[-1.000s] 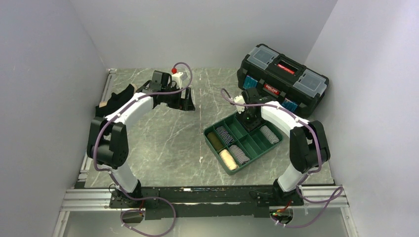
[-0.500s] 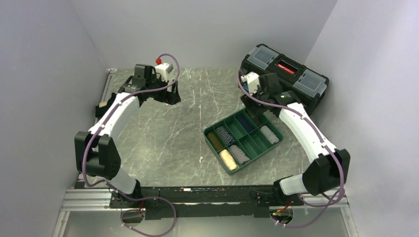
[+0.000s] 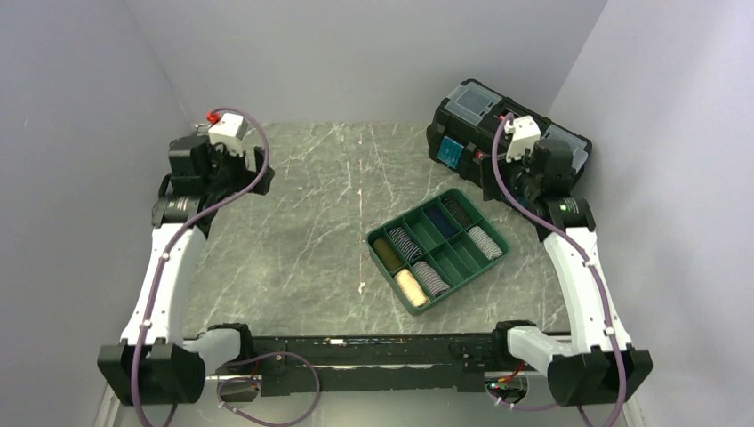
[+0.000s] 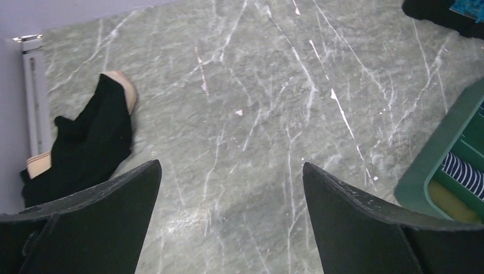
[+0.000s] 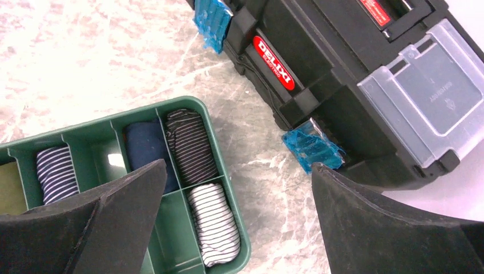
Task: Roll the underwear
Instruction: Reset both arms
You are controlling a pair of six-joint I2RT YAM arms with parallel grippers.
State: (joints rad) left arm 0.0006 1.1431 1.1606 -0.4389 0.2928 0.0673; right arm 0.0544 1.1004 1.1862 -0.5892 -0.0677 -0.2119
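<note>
One piece of underwear (image 4: 91, 142), black with a tan band, lies crumpled at the table's far left edge, left of my open left gripper (image 4: 230, 166), which hangs high above bare table. In the top view the left arm hides that piece. The green tray (image 3: 462, 283) holds several rolled underwear, among them a dark navy roll (image 5: 145, 151), a dark striped roll (image 5: 191, 145) and a white striped roll (image 5: 214, 222). My right gripper (image 5: 238, 165) is open and empty, high above the tray's far corner and the gap beside the toolbox.
The black toolbox (image 3: 471, 107) with its red label stands at the back right, close behind the tray (image 5: 114, 121). Grey walls close in the table on three sides. A metal rail (image 4: 34, 91) runs along the left edge.
Both arms rose and swung outward, the left to the back left, the right toward the toolbox. The right gripper opened, leaving the dark striped roll in the tray.
</note>
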